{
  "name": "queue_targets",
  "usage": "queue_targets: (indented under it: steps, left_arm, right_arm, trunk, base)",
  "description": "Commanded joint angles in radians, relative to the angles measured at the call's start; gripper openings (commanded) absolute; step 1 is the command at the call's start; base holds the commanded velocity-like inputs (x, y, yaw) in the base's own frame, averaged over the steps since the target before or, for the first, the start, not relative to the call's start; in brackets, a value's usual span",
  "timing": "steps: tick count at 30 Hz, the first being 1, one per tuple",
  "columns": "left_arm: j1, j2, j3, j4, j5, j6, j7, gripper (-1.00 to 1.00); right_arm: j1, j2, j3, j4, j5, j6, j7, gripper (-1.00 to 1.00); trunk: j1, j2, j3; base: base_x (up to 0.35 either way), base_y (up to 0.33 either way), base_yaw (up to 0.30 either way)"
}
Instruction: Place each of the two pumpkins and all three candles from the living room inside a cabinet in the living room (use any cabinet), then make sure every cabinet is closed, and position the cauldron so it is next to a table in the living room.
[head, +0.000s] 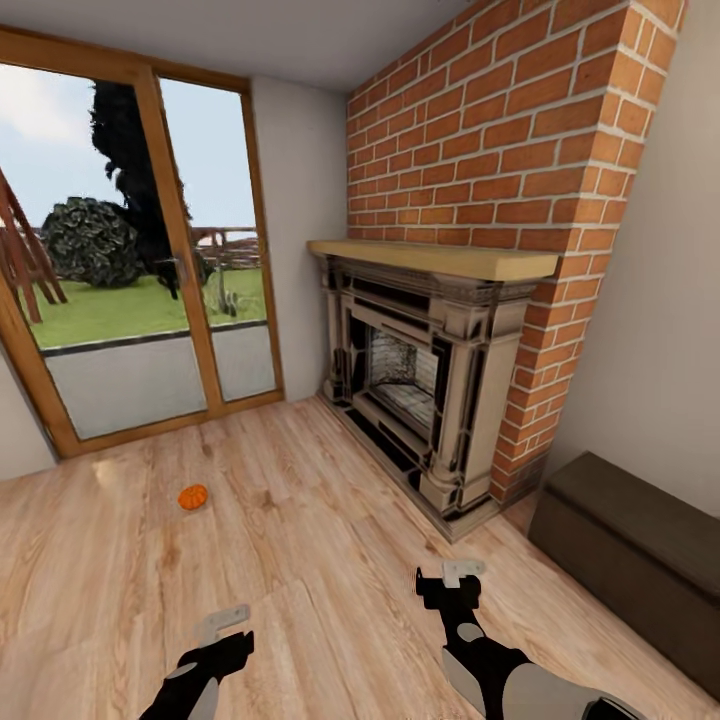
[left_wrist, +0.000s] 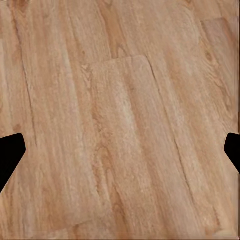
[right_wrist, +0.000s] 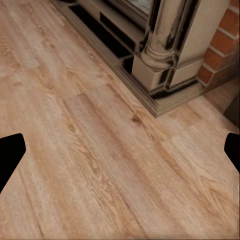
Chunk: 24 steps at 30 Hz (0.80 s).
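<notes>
Floor (head: 300, 540): pumpkin (head: 192, 496) beyond left gripper (head: 222, 622)

Orange pumpkin (head: 192, 496) on floor nr window; cabinet (head: 630, 555) shut.

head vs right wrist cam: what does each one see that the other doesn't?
Head view alone: a pumpkin on the floor near the glass doors, the brick chimney, the mantel, the dark cabinet, and both the left gripper and right gripper, empty.
Right wrist view alone: a close look at the fireplace's corner column base.
Shared: the fireplace surround and the wood floor.
</notes>
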Motion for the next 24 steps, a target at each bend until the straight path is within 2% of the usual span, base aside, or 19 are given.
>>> queue_targets:
  steps: [1, 10, 15, 24]
  left_arm:
    - [0.0, 0.0, -0.003, -0.002, 0.007, 0.005, 0.007, 1.0]
    - [0.0, 0.0, -0.002, -0.002, 0.01, 0.005, 0.01, 1.0]
    - [0.0, 0.0, -0.001, -0.002, 0.01, 0.005, 0.01, 1.0]
    - [0.0, 0.0, -0.001, -0.002, 0.01, 0.005, 0.01, 1.0]
  right_arm:
    - [-0.001, 0.001, 0.009, 0.0, -0.007, -0.002, -0.004, 1.0]
    - [-0.001, 0.0, 0.008, 0.0, -0.007, -0.002, -0.004, 1.0]
    - [-0.001, 0.001, 0.009, 0.0, -0.007, -0.002, -0.004, 1.0]
    - [-0.001, 0.001, 0.008, 0.0, -0.007, -0.002, -0.004, 1.0]
  trunk:
    - [0.0, -0.001, -0.001]
    - [0.0, -0.001, -0.001]
    - [0.0, -0.001, -0.001]
    - [0.0, -0.001, -0.001]
  base:
    - [0.0, 0.0, -0.253]
    - [0.048, 0.0, -0.253]
    - [0.286, 0.0, -0.213]
    - [0.328, 0.0, -0.031]
